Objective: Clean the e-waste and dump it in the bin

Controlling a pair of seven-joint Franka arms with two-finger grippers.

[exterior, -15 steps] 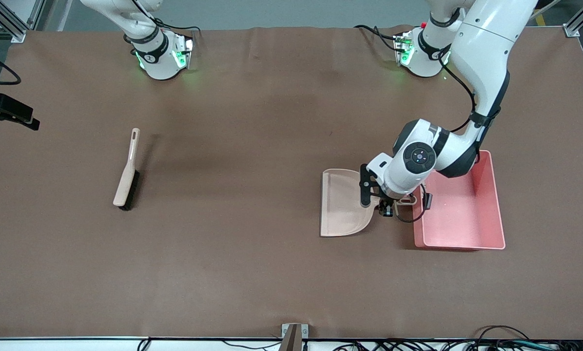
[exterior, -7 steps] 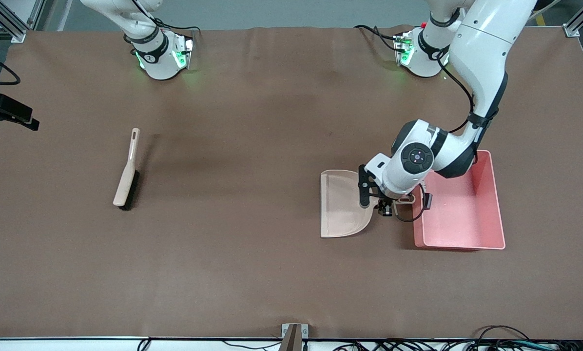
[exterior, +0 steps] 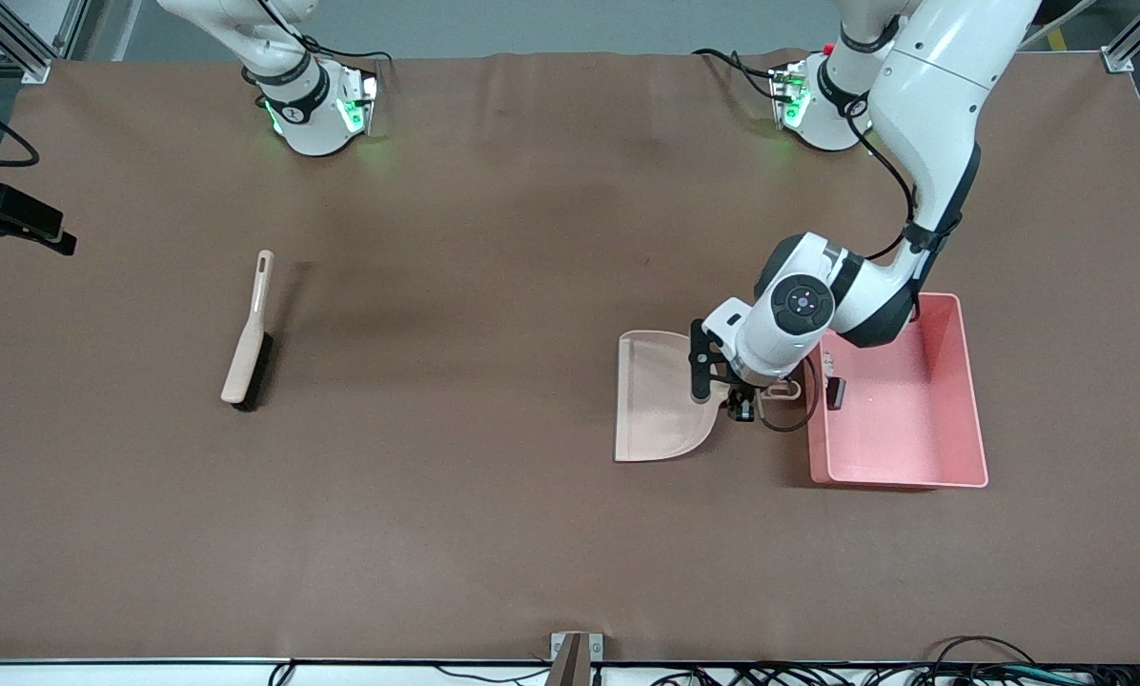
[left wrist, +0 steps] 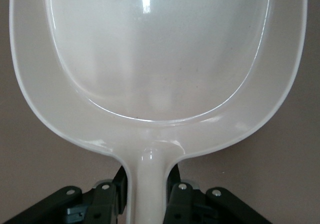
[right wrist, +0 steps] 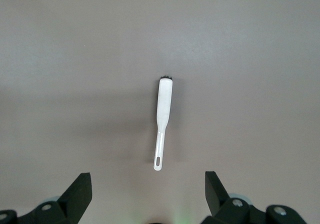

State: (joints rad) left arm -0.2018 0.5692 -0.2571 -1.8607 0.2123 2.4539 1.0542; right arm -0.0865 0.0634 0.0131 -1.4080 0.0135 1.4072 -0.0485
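Clamped tight on the dustpan's handle, my left gripper is holding the beige dustpan just beside the bin, on the side toward the right arm's end of the bench. Looking through the left wrist view, I'm seeing my fingers pinching the dustpan's narrow handle from both sides, and the pan's scoop is showing bare and glossy.

Inside the pink bin, right by the wall closest to the dustpan, a dark block of e-waste is lying on the floor of the tub. A small pale bit is showing just beside it, though I'm unable to make out what it is.

Over at the right arm's end, my right gripper is waiting high over the bench with its fingers spread wide apart, looking straight down on the brush. That brush is lying flat on the bench, well apart from the dustpan and the bin, handle pointing toward the robots' bases.
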